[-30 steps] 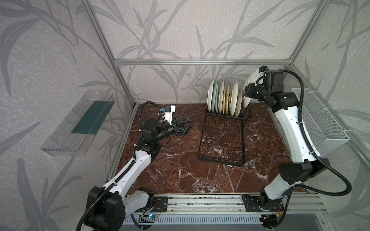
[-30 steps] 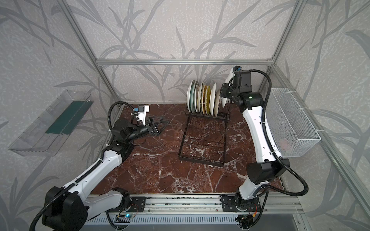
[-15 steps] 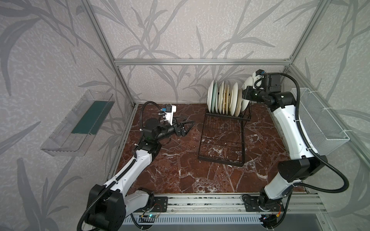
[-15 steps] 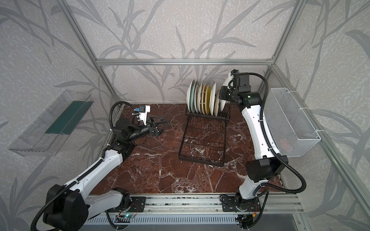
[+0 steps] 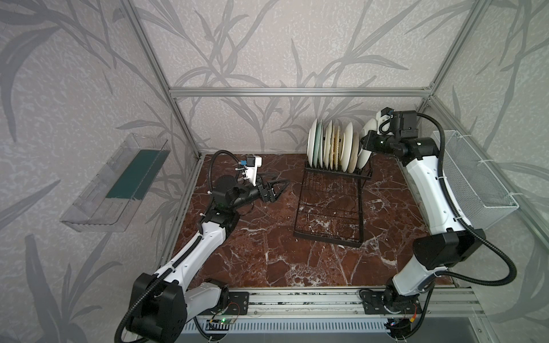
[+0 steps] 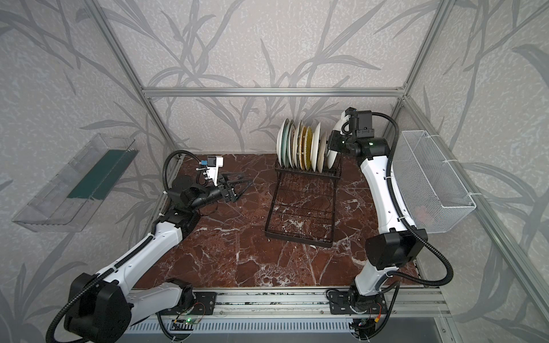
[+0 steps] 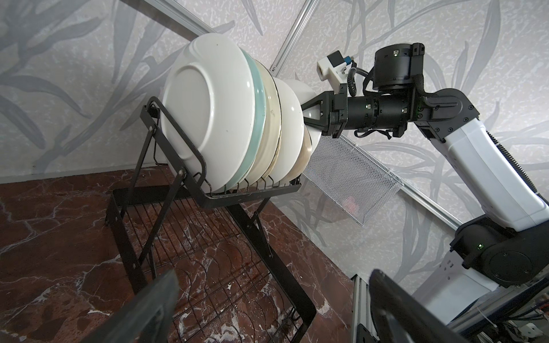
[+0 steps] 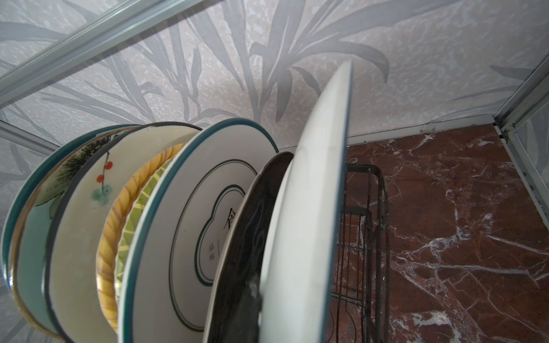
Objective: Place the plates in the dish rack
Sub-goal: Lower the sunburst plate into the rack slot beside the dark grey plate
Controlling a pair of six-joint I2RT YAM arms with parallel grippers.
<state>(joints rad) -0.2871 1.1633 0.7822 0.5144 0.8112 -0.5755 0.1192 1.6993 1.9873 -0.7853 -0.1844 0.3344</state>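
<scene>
Right wrist view: a white plate with a dark rim stands tilted at the right end of the dish rack, its top leaning away from the other plates slotted upright in the rack's raised part. Left wrist view: right gripper is clenched on that plate's edge. In a top view, left gripper is spread wide and empty, high over the table, well left of the rack.

Left end effector wide, right clamped

The plates stand on edge in a row in the dish rack, at its raised back. The rack sits right of the table's middle.
</scene>
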